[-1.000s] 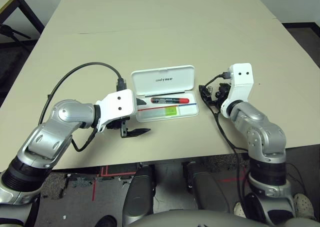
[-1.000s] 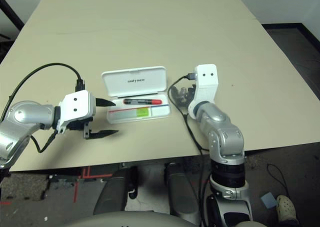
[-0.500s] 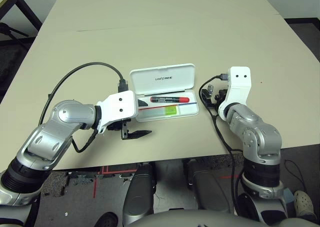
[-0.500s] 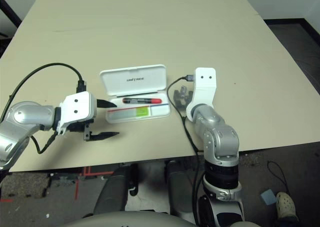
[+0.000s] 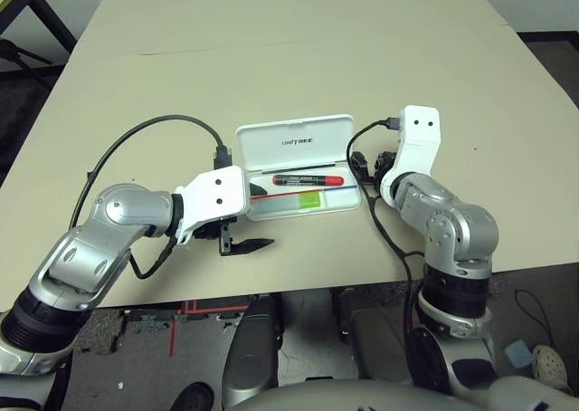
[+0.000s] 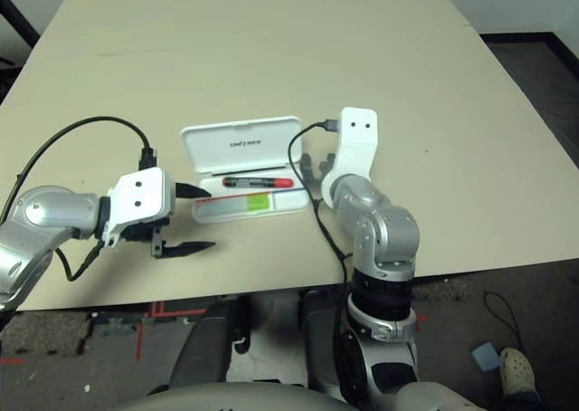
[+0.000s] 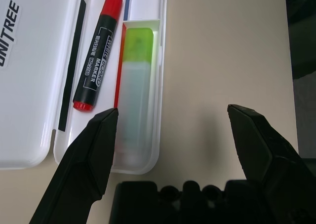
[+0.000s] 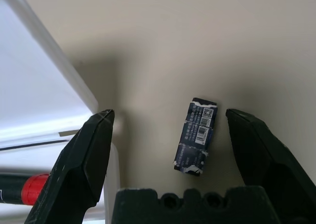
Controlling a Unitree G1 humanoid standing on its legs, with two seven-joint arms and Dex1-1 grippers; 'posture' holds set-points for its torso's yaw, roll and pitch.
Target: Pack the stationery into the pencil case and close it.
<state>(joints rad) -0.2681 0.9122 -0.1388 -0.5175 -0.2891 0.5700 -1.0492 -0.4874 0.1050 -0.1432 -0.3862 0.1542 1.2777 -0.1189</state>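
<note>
Your right gripper (image 8: 165, 135) is open wide around the tiny dark grey piece (image 8: 196, 135) lying on the table (image 5: 298, 58) just beside the open pencil case (image 5: 297, 167); it looks light and hard, so pinch its long sides.

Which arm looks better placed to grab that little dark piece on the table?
The right. Its open claw hovers with the small dark piece between its fingers, beside the pencil case. The left claw sits at the case's other end.

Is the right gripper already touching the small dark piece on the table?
Apart. In the right wrist view the small dark piece lies flat on the table between the open right gripper, with bare table showing on both sides of it.
</note>
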